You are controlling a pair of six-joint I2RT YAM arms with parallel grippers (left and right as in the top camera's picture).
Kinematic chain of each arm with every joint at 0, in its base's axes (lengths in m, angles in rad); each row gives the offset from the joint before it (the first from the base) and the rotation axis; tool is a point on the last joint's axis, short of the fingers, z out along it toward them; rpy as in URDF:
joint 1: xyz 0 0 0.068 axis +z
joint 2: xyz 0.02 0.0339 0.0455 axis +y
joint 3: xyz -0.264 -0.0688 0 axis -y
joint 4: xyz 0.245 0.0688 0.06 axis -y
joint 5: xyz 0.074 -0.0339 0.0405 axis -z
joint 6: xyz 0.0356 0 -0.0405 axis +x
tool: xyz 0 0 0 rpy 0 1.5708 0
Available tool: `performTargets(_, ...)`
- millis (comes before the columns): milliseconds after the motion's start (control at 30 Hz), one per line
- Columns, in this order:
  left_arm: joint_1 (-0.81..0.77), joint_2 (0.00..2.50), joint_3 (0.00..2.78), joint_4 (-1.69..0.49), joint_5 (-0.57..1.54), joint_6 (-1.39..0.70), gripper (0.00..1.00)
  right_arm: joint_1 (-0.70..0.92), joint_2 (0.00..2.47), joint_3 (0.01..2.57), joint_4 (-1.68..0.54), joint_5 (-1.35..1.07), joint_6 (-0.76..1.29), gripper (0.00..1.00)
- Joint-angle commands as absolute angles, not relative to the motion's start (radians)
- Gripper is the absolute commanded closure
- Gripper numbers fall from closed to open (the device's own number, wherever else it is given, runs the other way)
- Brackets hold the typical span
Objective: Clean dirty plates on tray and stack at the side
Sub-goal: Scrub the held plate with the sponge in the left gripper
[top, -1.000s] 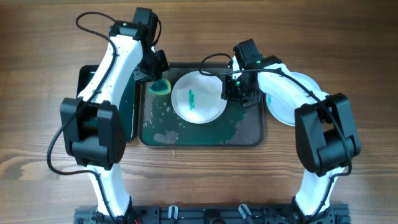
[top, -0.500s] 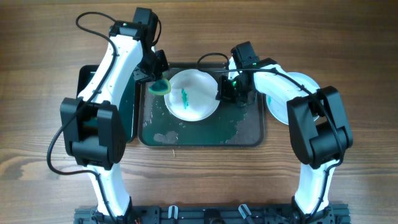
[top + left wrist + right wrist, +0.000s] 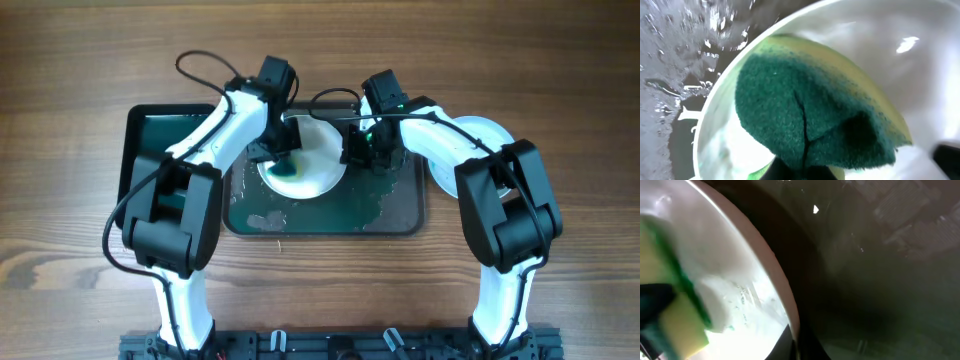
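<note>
- Since half a second ago the left arm has swung right, carrying the left gripper (image 3: 281, 152) off the plate's left edge and in over the plate
- Left gripper is clenched on the yellow-green sponge (image 3: 805, 120), whose yellow side faces the inside of the white plate (image 3: 318, 160)
- Right gripper (image 3: 362, 152) sits at the plate's right rim and is clamped on it; its wrist view shows the rim running diagonally, with a dark finger against it at the bottom
- White plate lies on the far half of the tray (image 3: 400, 218), a little left of the middle
- Tray floor is wet and glossy, with a pale whitish patch (image 3: 265, 220) near its front left corner
- Black tub (image 3: 150, 135) holding green liquid stands just beside the tray's left edge
- Pale plate (image 3: 487, 130) rests on the wooden table (image 3: 560, 70) just right of the tray, partly hidden under the right arm; how many are stacked there cannot be told
</note>
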State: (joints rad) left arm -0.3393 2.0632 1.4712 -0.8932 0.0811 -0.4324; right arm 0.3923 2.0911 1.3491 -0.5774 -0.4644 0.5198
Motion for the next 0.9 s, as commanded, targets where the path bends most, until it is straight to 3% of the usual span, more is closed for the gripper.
performTargets(0, -0.336, 2.065, 1.390, -0.878, 0.087, -0.457, 0.96, 0.398, 2.124, 1.346, -0.578, -0.464, 0.525, 0.96)
performTargets(133, -0.361, 2.065, 1.323, -0.831, 0.175, -0.407, 0.96, 0.401, 2.124, 1.346, -0.577, -0.472, 0.524, 0.96)
performTargets(267, -0.384, 2.065, 1.322, -0.707, 0.523, -0.136, 0.96, 0.407, 2.124, 1.346, -0.576, -0.472, 0.523, 0.96)
performTargets(400, -0.375, 2.065, 1.322, -0.604, 0.544, -0.157, 0.96, 0.407, 2.124, 1.346, -0.577, -0.471, 0.522, 0.96)
performTargets(533, -0.352, 2.065, 1.322, -0.582, 0.198, -0.325, 0.96, 0.407, 2.124, 1.346, -0.577, -0.471, 0.522, 0.96)
performTargets(667, -0.335, 2.065, 1.322, -0.587, -0.334, -0.556, 0.96, 0.407, 2.124, 1.346, -0.577, -0.471, 0.521, 0.96)
performTargets(867, -0.335, 2.065, 1.322, -0.719, -0.553, -0.697, 0.96, 0.407, 2.124, 1.346, -0.577, -0.471, 0.516, 0.96)
